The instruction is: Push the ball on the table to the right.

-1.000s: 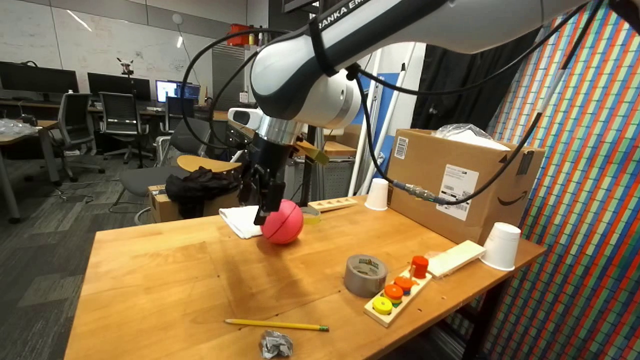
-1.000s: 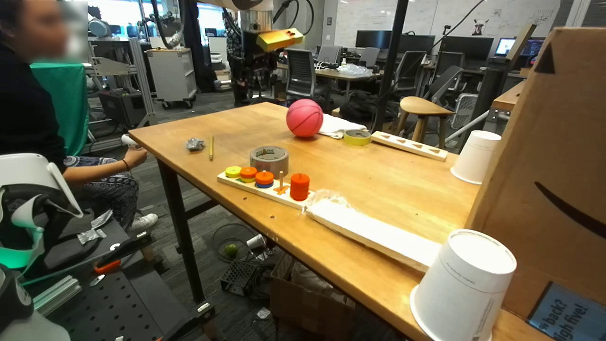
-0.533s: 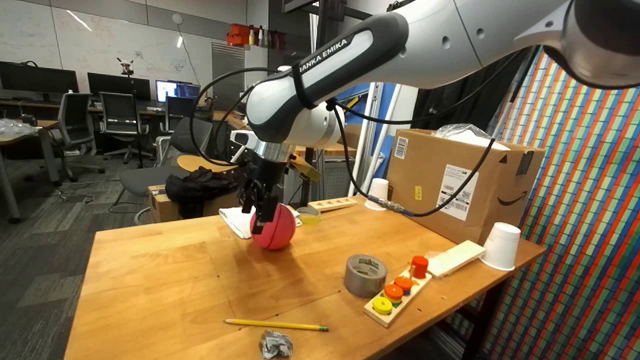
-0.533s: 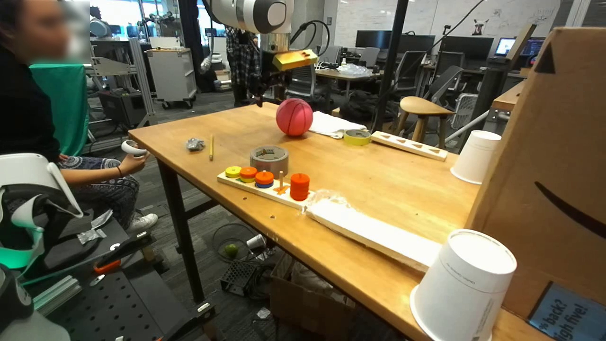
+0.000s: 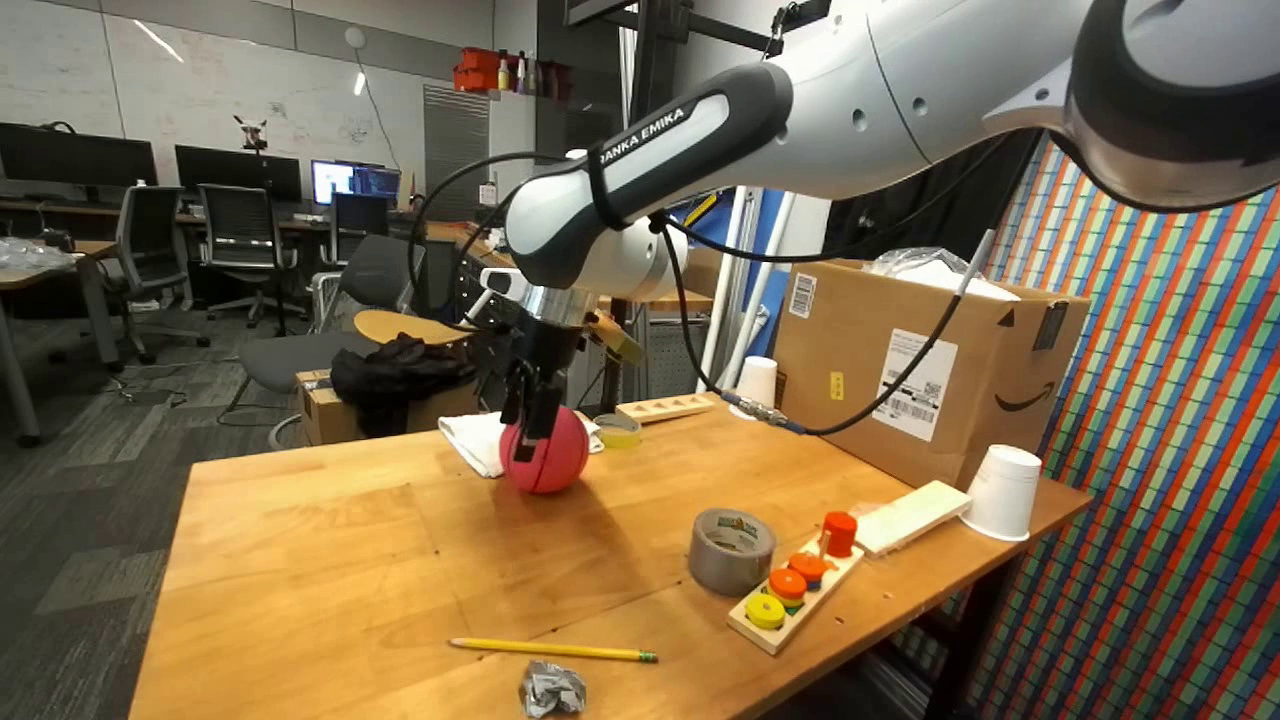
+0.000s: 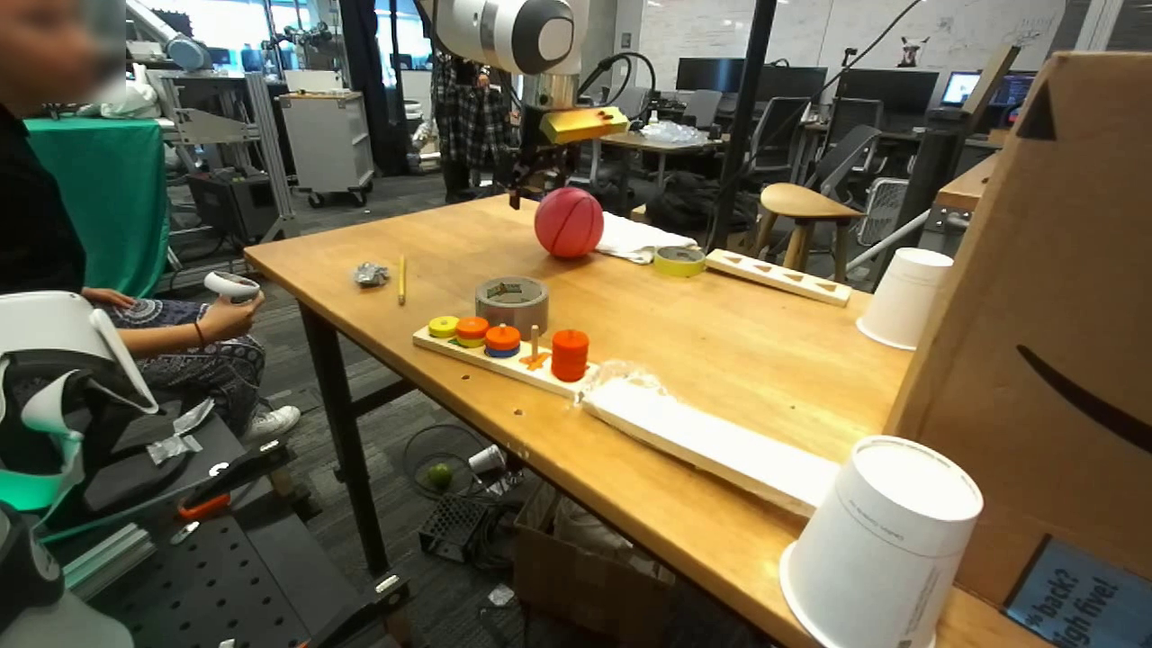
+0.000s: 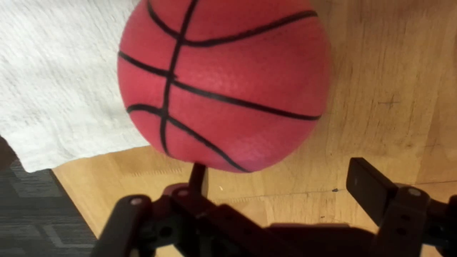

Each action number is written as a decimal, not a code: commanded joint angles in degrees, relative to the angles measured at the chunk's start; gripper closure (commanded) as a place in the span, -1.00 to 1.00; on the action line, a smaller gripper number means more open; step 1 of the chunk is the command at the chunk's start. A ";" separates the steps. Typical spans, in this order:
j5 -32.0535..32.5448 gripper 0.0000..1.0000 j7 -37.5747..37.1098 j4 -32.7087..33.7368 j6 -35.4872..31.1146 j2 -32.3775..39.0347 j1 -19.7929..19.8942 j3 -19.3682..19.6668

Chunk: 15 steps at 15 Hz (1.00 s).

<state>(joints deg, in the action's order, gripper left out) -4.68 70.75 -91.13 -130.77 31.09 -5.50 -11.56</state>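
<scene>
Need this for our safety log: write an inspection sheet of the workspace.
Surface: wooden table, dark specks visible.
Job's things: pink ball on the table, beside a white cloth; contact unclear.
Clutter: includes gray tape roll, pencil, crumpled foil, two upturned white cups, stacking toy.
End effector: open, close to the ball; contact unclear.
Cables: black cable loops before the cardboard box in an exterior view.
Surroundings: seated person beside the table, holding a white controller.

A Franka Emika arm (image 5: 830,145) over a wooden worktable (image 5: 330,560), with a whiteboard (image 5: 200,95), monitors (image 5: 225,163) and office chairs (image 5: 237,228) beyond, marks this as a robotics lab.
</scene>
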 commanded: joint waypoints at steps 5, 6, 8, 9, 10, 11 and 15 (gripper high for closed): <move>16.74 -1.00 -3.56 -0.82 -2.63 -1.54 1.34 8.72; 19.58 -1.00 -4.66 -1.46 -2.81 -2.22 2.02 10.56; 25.32 -1.00 -7.27 -2.68 -3.16 -3.18 3.17 14.11; 27.92 -1.00 -9.02 -3.21 -3.16 -3.81 3.75 15.76; 30.74 -1.00 -11.05 -3.47 -3.38 -4.03 4.18 17.36; 33.57 -1.00 -13.41 -3.96 -3.79 -4.66 4.46 18.83; 43.66 -1.00 -23.01 -6.37 -5.20 -7.83 4.76 21.87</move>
<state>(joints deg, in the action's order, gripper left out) 33.05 54.40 -93.57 -134.26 27.76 -0.09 9.03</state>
